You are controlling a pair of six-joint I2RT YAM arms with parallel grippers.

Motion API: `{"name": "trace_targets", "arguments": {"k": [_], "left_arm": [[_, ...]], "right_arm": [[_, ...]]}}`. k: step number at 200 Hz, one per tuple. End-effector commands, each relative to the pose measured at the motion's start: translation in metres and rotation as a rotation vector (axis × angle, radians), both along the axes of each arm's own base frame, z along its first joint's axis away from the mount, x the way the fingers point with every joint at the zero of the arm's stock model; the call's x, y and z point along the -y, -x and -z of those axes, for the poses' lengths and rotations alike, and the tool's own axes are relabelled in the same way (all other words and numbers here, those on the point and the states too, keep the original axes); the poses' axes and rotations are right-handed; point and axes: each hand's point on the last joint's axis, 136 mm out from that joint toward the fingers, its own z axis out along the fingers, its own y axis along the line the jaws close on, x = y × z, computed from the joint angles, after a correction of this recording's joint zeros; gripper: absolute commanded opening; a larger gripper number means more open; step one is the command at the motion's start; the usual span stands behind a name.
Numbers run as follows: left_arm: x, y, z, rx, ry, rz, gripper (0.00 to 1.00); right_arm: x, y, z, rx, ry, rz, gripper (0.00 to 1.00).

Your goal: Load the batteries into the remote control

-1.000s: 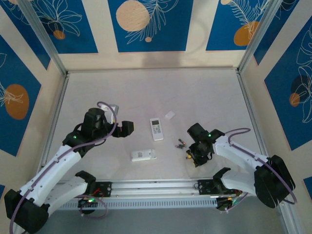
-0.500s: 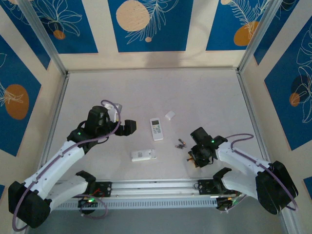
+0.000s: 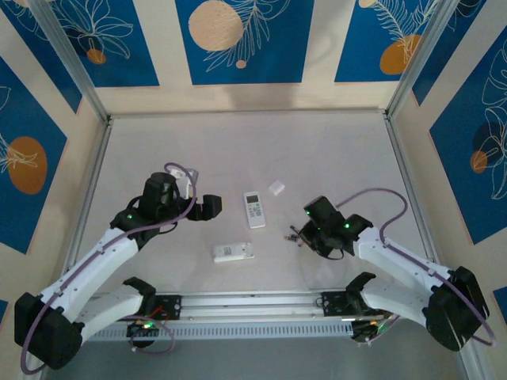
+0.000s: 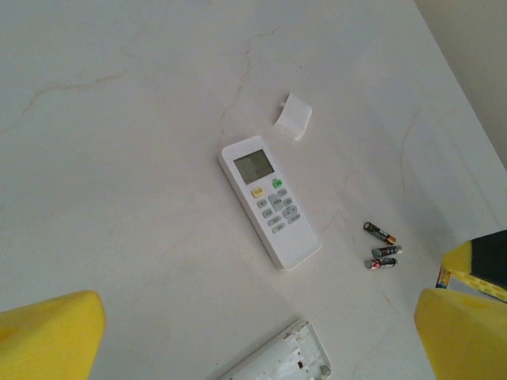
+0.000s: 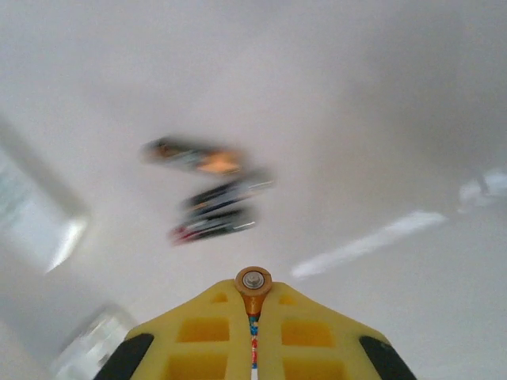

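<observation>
My left arm stretches forward from its base with the elbow bent. The left claw [image 3: 207,207] hangs just left of the screen remote [image 3: 253,210] and points toward it, jaws spread wide with nothing between them. My right arm sweeps in from the right base, its forearm low over the tabletop [image 3: 317,150]. The right claw [image 3: 310,233] sits to the right of the screen remote and a little nearer to me, nose aimed left.

From above I can place both arms, but the right claw's grip is too small to read there. The right wrist camera settles it: the yellow fingers [image 5: 198,332] are pinched together on an orange-gold battery [image 5: 253,283], seen end-on and standing out past the tips. Beyond it lie the loose batteries [image 5: 210,190], three blurred cells on the tabletop, close together and not touching the claw.

The left wrist camera shows those three cells sharply, right of the screen remote's lower end. That remote lies face up with its display and buttons showing. A small white cover [image 4: 294,115] rests just past its top end, apart from it. A second remote [image 4: 281,356] lies crosswise on the near side of the screen remote.
</observation>
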Motion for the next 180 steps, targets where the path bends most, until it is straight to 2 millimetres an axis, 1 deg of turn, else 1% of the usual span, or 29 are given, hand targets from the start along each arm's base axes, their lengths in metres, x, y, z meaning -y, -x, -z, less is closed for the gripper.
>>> {"name": "trace_targets", "arguments": {"k": [1,18,30,54,72,92,128,180], "left_arm": [[0.005,0.010,0.026,-0.125,0.031,0.008,1.00],[0.011,0.018,0.041,-0.196,0.054,0.011,1.00],[0.015,0.024,0.050,-0.226,0.069,0.023,1.00],[0.016,0.034,0.067,-0.268,0.052,0.023,1.00],[0.014,0.039,0.080,-0.301,0.029,0.019,1.00],[0.013,0.043,0.090,-0.323,0.017,0.012,1.00],[0.012,0.041,0.096,-0.332,0.015,-0.002,1.00],[0.016,0.039,0.100,-0.344,0.021,-0.003,1.00]], "right_arm": [[-0.047,-0.018,-0.035,0.204,0.034,-0.306,0.05],[-0.083,-0.016,-0.038,0.219,0.039,-0.438,0.05],[-0.105,-0.017,-0.035,0.219,0.051,-0.514,0.06],[-0.139,-0.017,-0.026,0.211,0.072,-0.630,0.06],[-0.155,-0.019,-0.019,0.216,0.096,-0.692,0.05],[-0.164,-0.016,-0.008,0.198,0.127,-0.747,0.05],[-0.159,-0.011,0.012,0.167,0.205,-0.769,0.05],[-0.162,-0.005,0.026,0.118,0.235,-0.783,0.06]]}}
